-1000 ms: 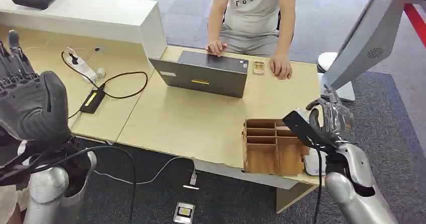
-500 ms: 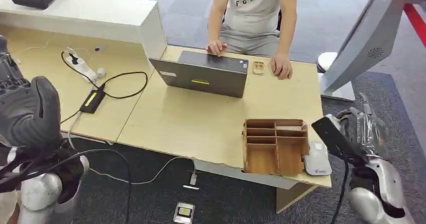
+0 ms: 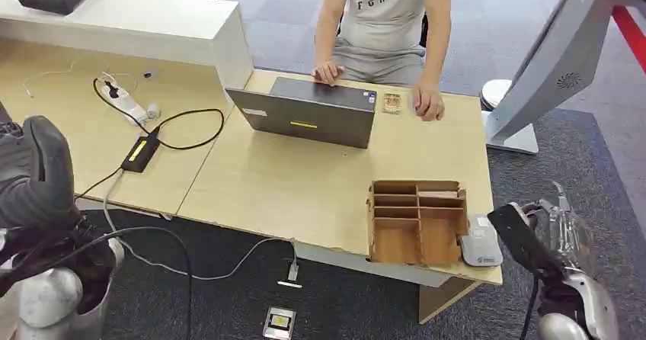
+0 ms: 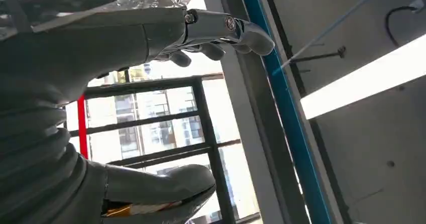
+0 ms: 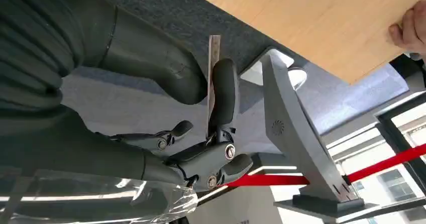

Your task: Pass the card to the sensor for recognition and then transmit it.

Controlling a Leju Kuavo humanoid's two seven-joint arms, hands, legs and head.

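1. Office-type room: grey carpet floor [image 3: 320, 302] and a light wooden desk [image 3: 305, 187] running across the middle, with a white raised counter [image 3: 137, 27] at the far left.
2. Closest in, the robot's right hand [image 3: 552, 229] hangs off the desk's right corner, out over the carpet. It's pinching a dark card [image 3: 518, 237] between thumb and a finger; the right wrist view shows the card [image 5: 213, 78] edge-on, squeezed in there.
3. The left hand [image 3: 38, 176] is up by the left edge, well away from the desk stuff. In the left wrist view the fingers [image 4: 221, 33] are apart from the thumb with nothing between them.
4. On the carpet under the desk edge lies a small square device [image 3: 279, 323] on a cable.
5. At the near right corner of the desk sits a small grey sensor [image 3: 480, 245], just beside a wooden divided box [image 3: 415, 222]. The card is near the sensor, not touching it.
6. Further back there's a grey laptop [image 3: 308, 111], and off to the left a power strip [image 3: 126, 104] and a black adapter [image 3: 139, 152].
7. Behind the desk sits a person [image 3: 385, 20], hands on the desktop.
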